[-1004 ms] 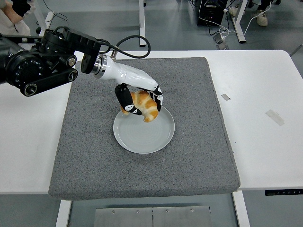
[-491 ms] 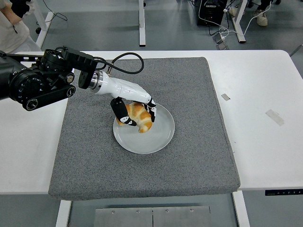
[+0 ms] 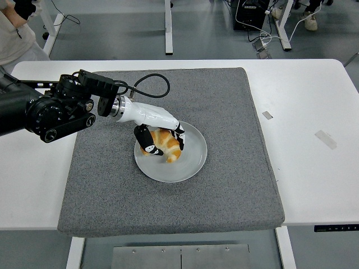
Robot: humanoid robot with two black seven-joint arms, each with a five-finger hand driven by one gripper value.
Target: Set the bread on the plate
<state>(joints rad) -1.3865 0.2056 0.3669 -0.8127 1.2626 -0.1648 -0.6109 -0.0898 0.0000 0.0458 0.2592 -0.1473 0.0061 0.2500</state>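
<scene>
Bread (image 3: 164,144) sits low over the plate (image 3: 190,162), gripped tight in the left hand (image 3: 160,140). It should open its fingers slowly, then lift straight up.

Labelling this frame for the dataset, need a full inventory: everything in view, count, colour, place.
bread: 1, golden brown, over the left part of the plate, held in the robot hand
plate: 1, pale grey, round, on the mat, left of its centre
mat: 1, dark grey, covers the middle of the table
table: 1, white, fills most of the view
tape pieces: 2, pale, on the bare table right of the mat
desk legs and cables: several, white and black, on the floor beyond the table
person: 1, partly visible at the top left corner
left robot hand: 1, white and black, fingers closed on the bread above the plate
right robot hand: not in view
</scene>
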